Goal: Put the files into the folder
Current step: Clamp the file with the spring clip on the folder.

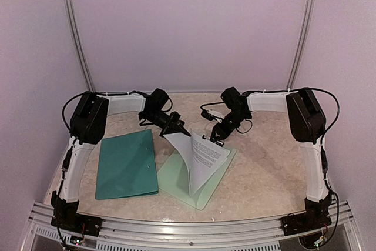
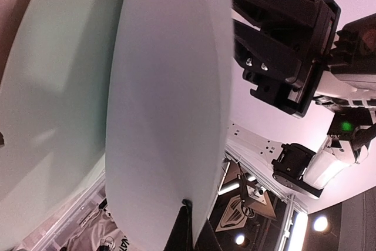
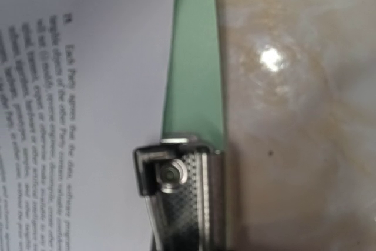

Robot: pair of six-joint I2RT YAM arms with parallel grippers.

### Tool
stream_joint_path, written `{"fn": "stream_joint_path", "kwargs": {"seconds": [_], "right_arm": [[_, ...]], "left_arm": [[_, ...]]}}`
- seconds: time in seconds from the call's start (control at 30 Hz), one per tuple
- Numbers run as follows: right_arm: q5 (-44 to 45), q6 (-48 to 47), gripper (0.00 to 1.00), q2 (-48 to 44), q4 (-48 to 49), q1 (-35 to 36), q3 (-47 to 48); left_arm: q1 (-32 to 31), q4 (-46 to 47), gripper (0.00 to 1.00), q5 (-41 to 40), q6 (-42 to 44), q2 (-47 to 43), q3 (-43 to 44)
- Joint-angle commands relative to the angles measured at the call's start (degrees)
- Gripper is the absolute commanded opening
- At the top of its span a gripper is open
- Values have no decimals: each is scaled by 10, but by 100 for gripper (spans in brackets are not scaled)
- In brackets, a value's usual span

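The left end effector (image 1: 176,127) pinches a corner of the files (image 1: 200,157), curled up off the mint clipboard (image 1: 205,195), the right end effector (image 1: 218,136) sits at its metal clip (image 3: 182,198), grip unclear, and the folder (image 1: 126,164) lies flat on the table (image 1: 264,163) just beside.

Left pincer (image 1: 178,127) grips files (image 1: 202,158), curled above clipboard (image 1: 173,176); folder (image 1: 126,164) lies alongside.

One folder (image 1: 126,166) and one clipboard (image 1: 176,176) were present. Two arms (image 1: 88,139) flanked them. The files (image 1: 207,152) could not be counted.
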Motion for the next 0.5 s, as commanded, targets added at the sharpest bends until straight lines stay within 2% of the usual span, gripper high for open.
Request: {"fn": "stream_joint_path", "kwargs": {"seconds": [0.0, 0.47], "right_arm": [[14, 9, 0, 13, -10, 9, 4], [17, 12, 0, 7, -6, 9, 2]], "left_arm": [[-8, 53, 0, -4, -36, -24, -24], [-5, 164, 0, -3, -123, -44, -77]]}}
